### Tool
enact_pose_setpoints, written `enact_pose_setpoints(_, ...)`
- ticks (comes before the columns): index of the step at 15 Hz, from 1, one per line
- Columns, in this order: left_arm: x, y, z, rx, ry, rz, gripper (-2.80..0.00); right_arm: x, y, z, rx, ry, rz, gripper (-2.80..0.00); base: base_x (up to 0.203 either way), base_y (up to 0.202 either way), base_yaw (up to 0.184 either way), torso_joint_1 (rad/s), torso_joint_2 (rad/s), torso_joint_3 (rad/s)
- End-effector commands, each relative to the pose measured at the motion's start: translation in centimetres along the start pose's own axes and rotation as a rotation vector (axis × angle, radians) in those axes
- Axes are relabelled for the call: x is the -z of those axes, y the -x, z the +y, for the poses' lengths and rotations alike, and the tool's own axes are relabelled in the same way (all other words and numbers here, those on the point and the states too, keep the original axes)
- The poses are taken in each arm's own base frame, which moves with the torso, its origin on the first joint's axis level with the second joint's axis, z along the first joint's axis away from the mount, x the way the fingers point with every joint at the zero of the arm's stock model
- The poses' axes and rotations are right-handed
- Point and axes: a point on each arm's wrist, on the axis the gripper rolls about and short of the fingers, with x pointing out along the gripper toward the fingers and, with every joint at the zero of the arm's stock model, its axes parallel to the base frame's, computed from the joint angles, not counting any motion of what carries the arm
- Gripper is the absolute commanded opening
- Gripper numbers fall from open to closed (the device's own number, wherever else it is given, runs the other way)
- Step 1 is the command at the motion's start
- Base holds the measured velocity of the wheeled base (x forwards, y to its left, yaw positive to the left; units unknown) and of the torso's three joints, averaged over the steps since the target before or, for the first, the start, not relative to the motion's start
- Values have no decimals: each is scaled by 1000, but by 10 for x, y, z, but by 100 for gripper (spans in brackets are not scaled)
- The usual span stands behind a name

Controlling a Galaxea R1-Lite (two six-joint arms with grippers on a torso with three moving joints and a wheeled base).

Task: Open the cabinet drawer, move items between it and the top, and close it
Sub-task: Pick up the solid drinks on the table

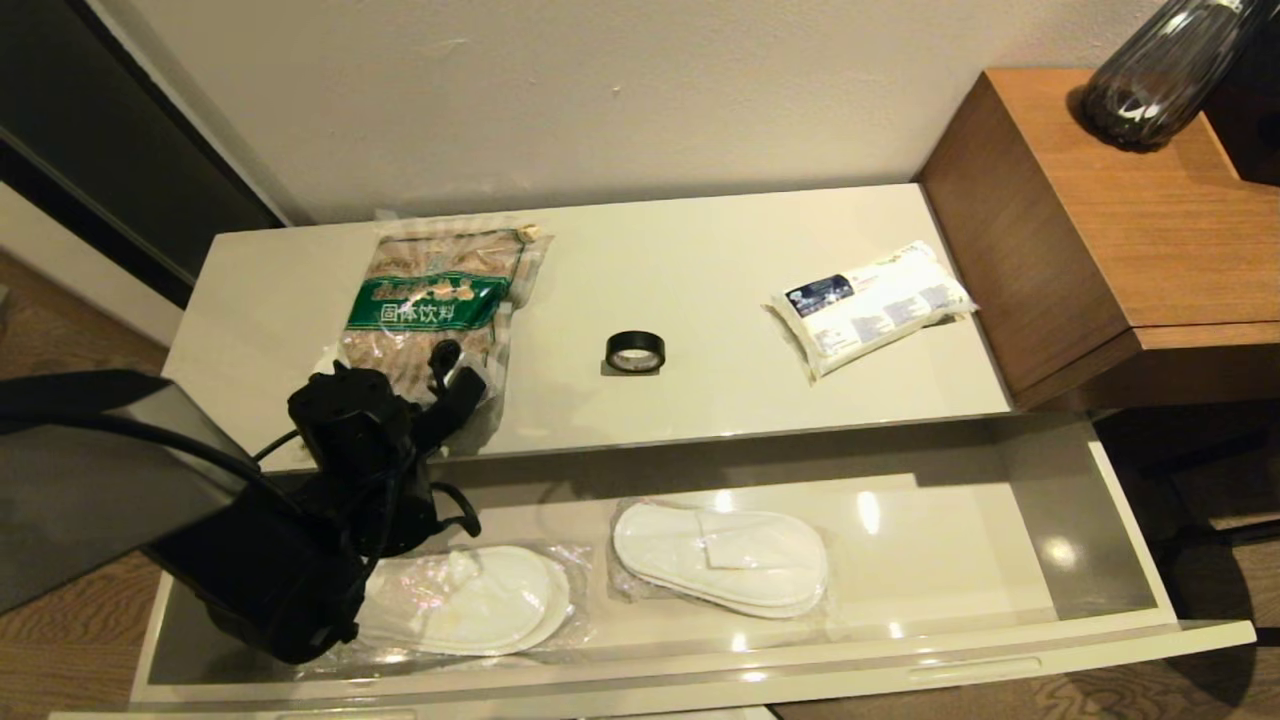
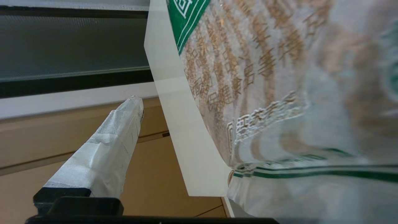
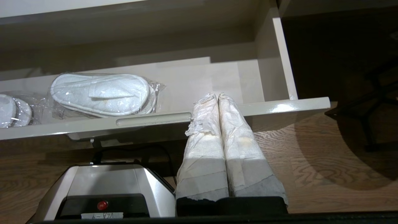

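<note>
Cabinet drawer [image 1: 1000, 560], pulled open, long axis left-right: two wrapped slipper pairs [image 1: 722, 556] lying flat inside; cabinet top [image 1: 700, 300] above: snack bag [image 1: 440, 290] lengthwise front-to-back, tape roll [image 1: 635, 351], tissue pack [image 1: 868, 305] angled; left gripper [image 1: 450, 372] at bag's near end, jaws released; right gripper [image 3: 218, 96] before drawer front, jaws clenched, empty.

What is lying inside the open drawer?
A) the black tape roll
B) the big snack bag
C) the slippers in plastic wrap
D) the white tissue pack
C: two wrapped pairs of slippers lie in the drawer, while the tape, tissue pack and snack bag sit on the top.
</note>
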Motion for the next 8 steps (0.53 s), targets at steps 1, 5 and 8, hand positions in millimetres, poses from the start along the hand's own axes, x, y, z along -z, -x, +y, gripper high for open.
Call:
enact_pose_setpoints(1,-5,4,-2,-1,-2,-6,0,0,0,0,-1,0,1,-280,0,0,0,0,0,0)
enact_pose_setpoints(5,-12,21,0,5,-13,-10,0,0,0,0,-1,0,1,-280,0,0,0,0,0,0)
enact_pose_setpoints(8,-15,29,6,-14,-47,20,0,0,0,0,1,0,1,-280,0,0,0,0,0,0)
